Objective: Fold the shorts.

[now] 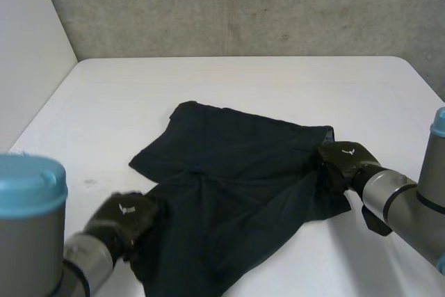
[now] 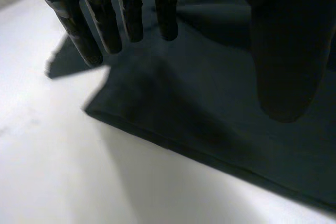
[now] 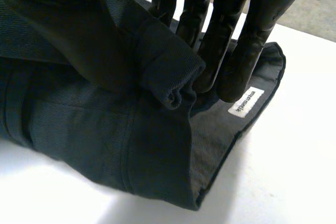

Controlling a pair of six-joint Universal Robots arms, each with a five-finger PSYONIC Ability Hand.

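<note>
right hand (image 3: 252,35) pinches the soft, limp shorts (image 3: 105,129) at the waistband; left hand (image 2: 286,51) fingers straight over the hem.

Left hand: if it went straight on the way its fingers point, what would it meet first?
Most likely the shorts: the left hand points its straight fingers at the dark cloth near a hem corner. Whether they already touch it is unclear.
</note>
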